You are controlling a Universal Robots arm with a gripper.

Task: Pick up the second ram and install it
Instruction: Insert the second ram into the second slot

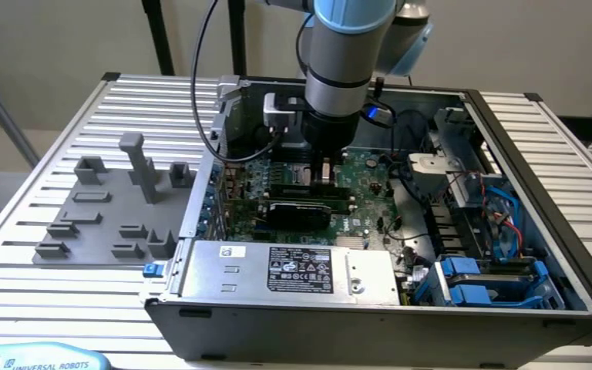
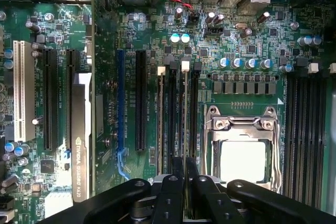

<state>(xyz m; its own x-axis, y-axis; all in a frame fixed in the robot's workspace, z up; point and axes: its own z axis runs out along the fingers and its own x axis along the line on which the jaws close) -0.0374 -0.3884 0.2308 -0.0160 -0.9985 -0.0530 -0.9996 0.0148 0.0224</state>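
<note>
One thin green strip matters here, and we read it as the second ram (image 2: 185, 114), seen edge-on in the wrist view between two black fingertips (image 2: 177, 169) of the gripper (image 2: 185, 167). The jaws are nearly closed, clamped on the strip's two flat faces, so the module sits directly inside the grip and not off to any side. Its long axis runs parallel to the dark memory slots (image 2: 173, 119) on the motherboard (image 2: 247, 40), just beside the CPU socket (image 2: 242, 153), and a white latch tab (image 2: 185, 65) sits at its far end. We cannot tell whether its lower edge is already seated in a slot or only lined up above one. In the exterior view the gripper (image 1: 322, 181) reaches straight down into the open computer case (image 1: 378, 320), over the middle of the motherboard — well away from the grey fixture block (image 1: 101, 220), which lies on the slatted surface (image 1: 28, 297) toward the exterior view's left. For writing, we can read "NVIDIA QUADRO K420" along the graphics card (image 2: 81, 145) and "UNIVERSAL ROBOTS" on a pale blue part (image 1: 28, 358) at the surface's near edge. The white label (image 1: 301, 270) on the power supply (image 1: 286, 270) carries print too small to read.
</note>
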